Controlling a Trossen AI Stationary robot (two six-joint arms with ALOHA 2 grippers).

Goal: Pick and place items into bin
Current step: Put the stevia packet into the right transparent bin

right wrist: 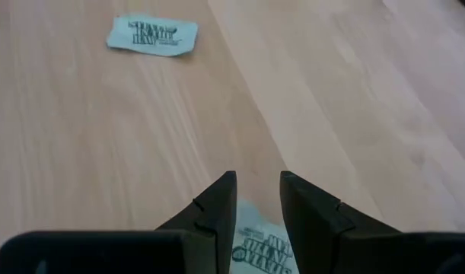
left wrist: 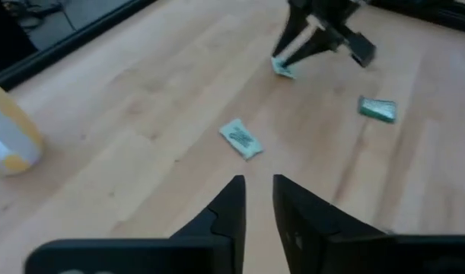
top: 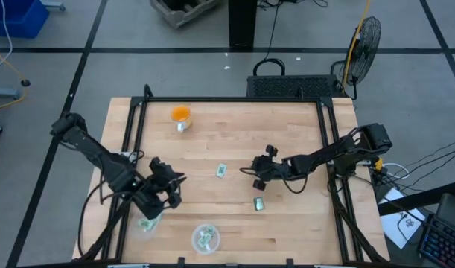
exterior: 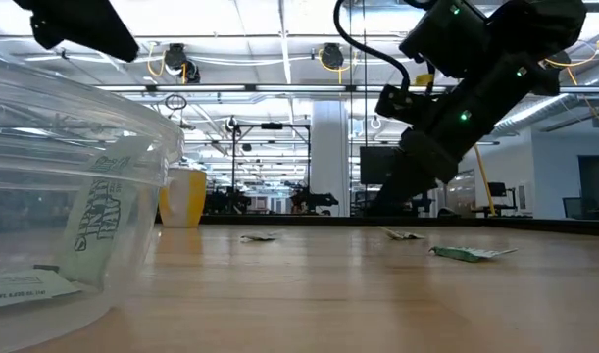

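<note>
Small pale green and white packets lie flat on the wooden table: one mid-table [top: 221, 170] [left wrist: 240, 139], one nearer the front [top: 259, 203] [left wrist: 377, 109], and one under my right gripper [right wrist: 256, 247] [left wrist: 281, 68]. More sit in the clear round bin [top: 205, 238] [exterior: 54, 196]. My right gripper [top: 258, 176] [right wrist: 259, 176] slants down over its packet, fingers a narrow gap apart. A further packet [right wrist: 152, 34] lies ahead of it. My left gripper [top: 175, 186] [left wrist: 259, 183] hangs over bare table left of the mid-table packet, slightly open and holding nothing. My right gripper points down at a slant over a packet [right wrist: 256, 247] that lies flat on the table and shows through the gap between its fingers [right wrist: 217, 205]. I cannot tell whether the fingertips touch it.
A yellow and white cup stands near the table's far left. A pale green packet [top: 146, 223] lies by the near left edge. Black frame rails [top: 130, 141] run along the table's sides. The clear bin sits at the near edge.
</note>
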